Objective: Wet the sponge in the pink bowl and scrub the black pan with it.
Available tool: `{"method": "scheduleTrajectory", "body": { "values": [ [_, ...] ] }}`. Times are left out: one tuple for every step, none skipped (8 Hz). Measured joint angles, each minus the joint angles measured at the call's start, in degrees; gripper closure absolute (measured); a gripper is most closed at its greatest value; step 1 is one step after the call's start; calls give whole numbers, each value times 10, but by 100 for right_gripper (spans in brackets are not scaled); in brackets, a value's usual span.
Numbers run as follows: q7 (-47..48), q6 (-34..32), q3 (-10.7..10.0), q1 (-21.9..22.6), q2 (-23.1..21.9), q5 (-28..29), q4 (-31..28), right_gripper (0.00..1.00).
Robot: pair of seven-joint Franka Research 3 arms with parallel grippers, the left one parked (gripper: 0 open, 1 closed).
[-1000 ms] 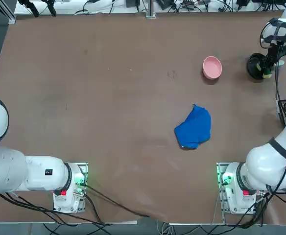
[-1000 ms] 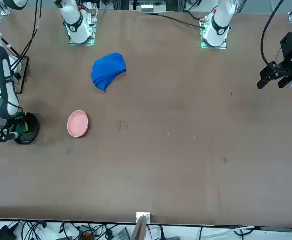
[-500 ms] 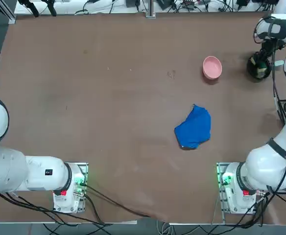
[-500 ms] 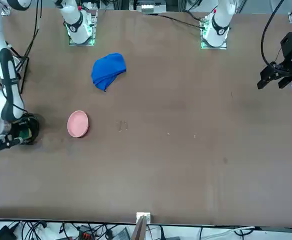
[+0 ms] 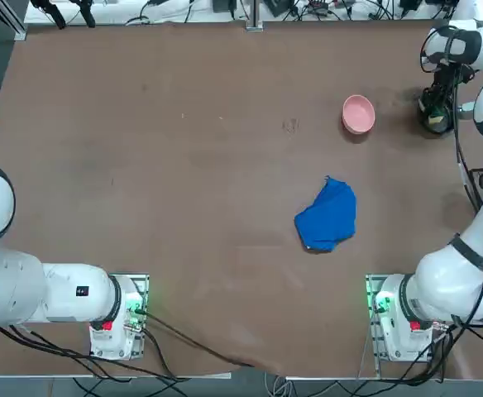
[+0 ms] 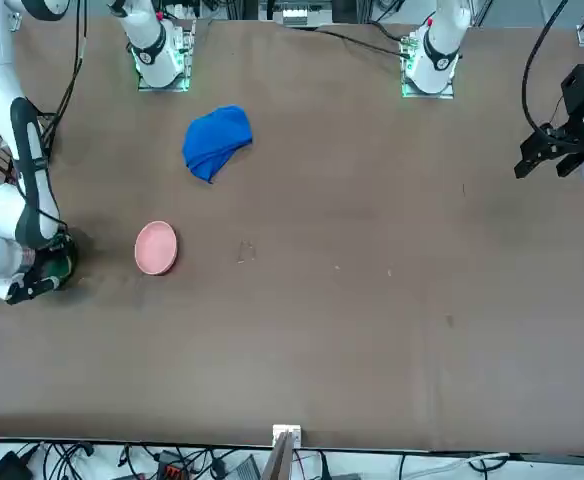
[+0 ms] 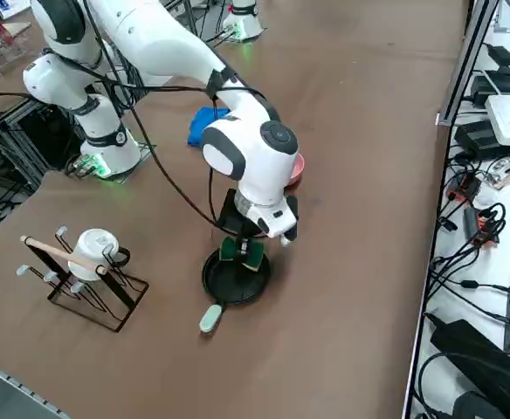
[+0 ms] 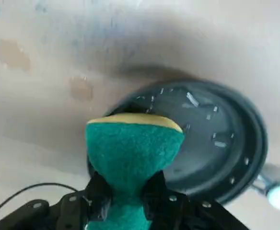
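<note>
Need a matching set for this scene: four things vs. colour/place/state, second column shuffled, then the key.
Things:
1. sponge
2. pink bowl
3. blue cloth
4. right gripper

Place or state:
A. crumpled on the table, nearer the arms' bases than the bowl
B. shut on something green and yellow, over the black pan
C. pinched between two fingers, bulging beyond their tips
D. upright on the table, between the cloth and the far table edge in the top view

Pairs: 1-C; 2-D; 3-A; 4-B
</note>
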Motion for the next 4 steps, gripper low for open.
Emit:
{"method": "scheduleTrajectory", "body": {
  "values": [
    [0,-27,-1,0,-10,0,1,63],
    [0,-49,-1,0,-22,0,2,63],
    [0,-61,-1,-1,-33,0,2,63],
    [0,-63,-2,-1,-43,0,3,63]
  ]
}}
